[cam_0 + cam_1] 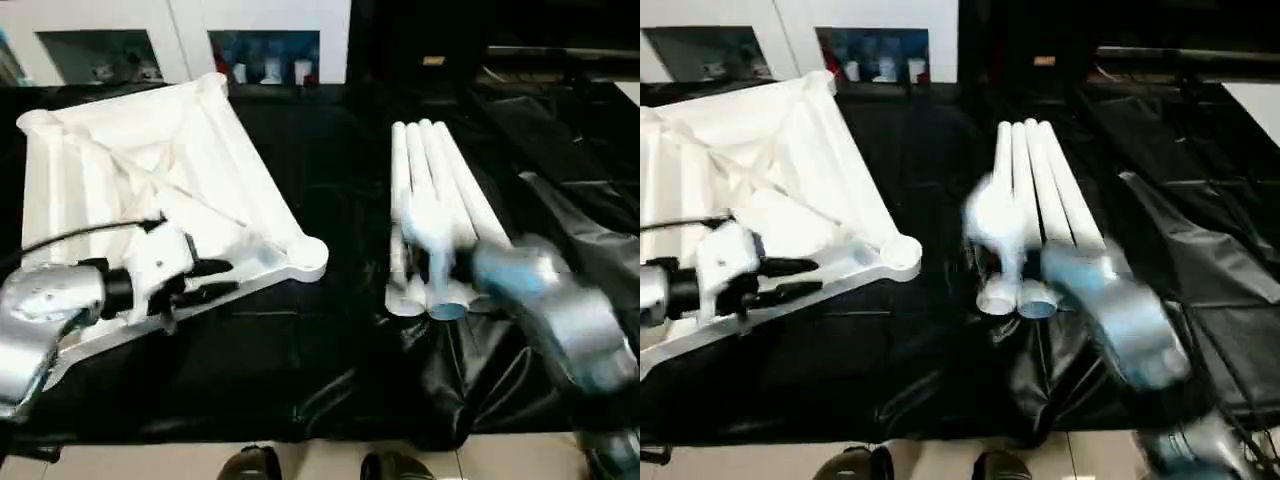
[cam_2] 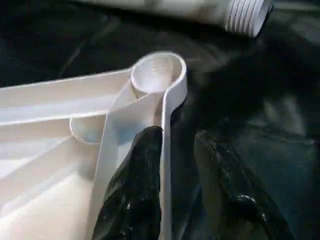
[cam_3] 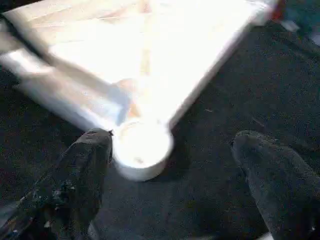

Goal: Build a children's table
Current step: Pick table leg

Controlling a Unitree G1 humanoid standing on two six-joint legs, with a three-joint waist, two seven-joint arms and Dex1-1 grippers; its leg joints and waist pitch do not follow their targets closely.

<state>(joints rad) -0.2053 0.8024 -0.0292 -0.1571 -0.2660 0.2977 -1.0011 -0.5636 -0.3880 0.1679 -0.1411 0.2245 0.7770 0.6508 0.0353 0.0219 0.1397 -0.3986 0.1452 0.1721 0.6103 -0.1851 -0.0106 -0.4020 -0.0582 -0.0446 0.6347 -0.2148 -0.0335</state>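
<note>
The white tabletop (image 1: 150, 170) lies upside down on the black cloth at the left, ribs and X-brace up. My left gripper (image 1: 233, 277) straddles its near rim just short of the corner socket (image 1: 310, 255). In the left wrist view one of the fingers (image 2: 145, 165) rests inside the rim while the other stands clear outside it, so the jaws are open. Several white legs (image 1: 430, 170) lie bundled at the right. My right arm (image 1: 560, 310) is blurred over their near ends. My right gripper (image 3: 175, 137) is wide open and holds nothing, facing the corner socket (image 3: 142, 147).
Black cloth (image 1: 330, 340) covers the table, with crumpled folds at the right (image 1: 580, 200). A white cabinet (image 1: 180, 40) stands behind. A threaded leg end (image 2: 240, 15) lies close beyond the socket. The table's front edge runs just above my feet (image 1: 250, 465).
</note>
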